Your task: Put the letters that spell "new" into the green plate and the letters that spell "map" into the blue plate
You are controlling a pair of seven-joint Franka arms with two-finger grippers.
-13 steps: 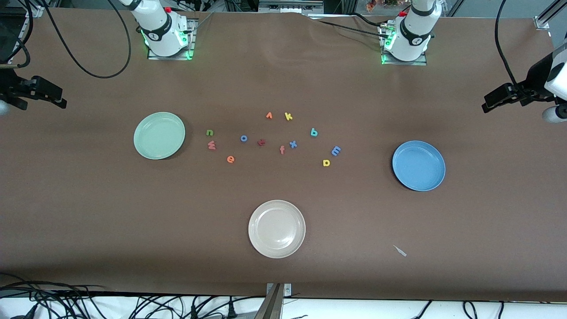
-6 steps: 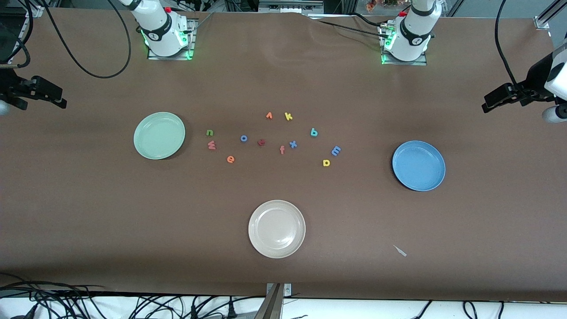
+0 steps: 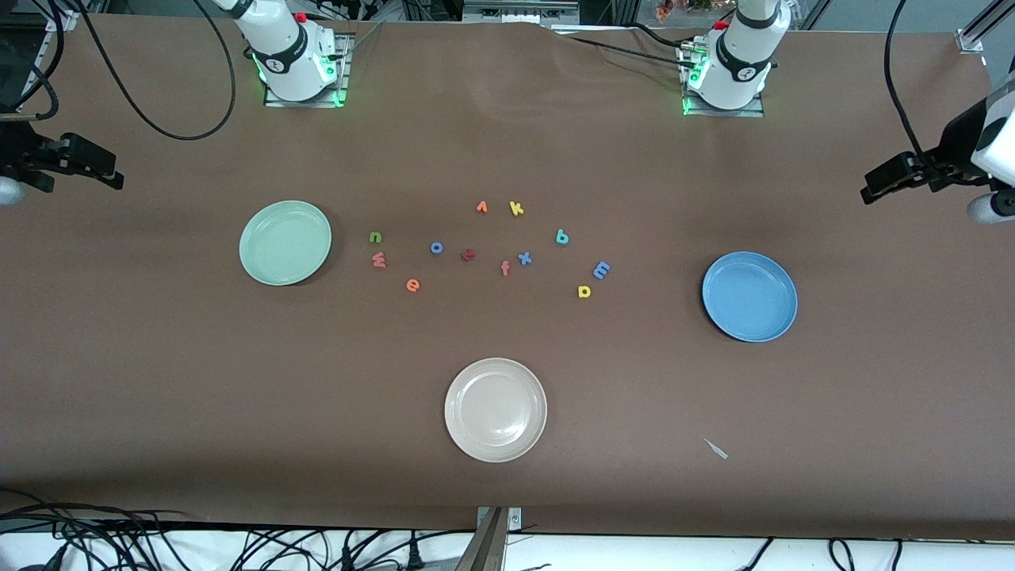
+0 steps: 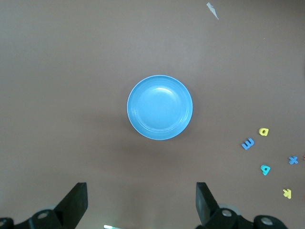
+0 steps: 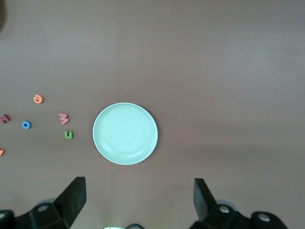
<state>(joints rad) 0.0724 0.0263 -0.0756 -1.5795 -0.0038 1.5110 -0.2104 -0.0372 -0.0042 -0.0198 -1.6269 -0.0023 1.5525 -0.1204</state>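
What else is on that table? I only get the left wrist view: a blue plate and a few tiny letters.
Observer: A green plate lies toward the right arm's end of the table, with nothing in it.
Visitor: Is there a third plate anywhere?
Observer: Yes, a cream-white plate, nearer to the front camera than all the letters.
Visitor: And the other robot hand?
Observer: The right gripper hangs open, holding nothing, above the table at the green plate's end.
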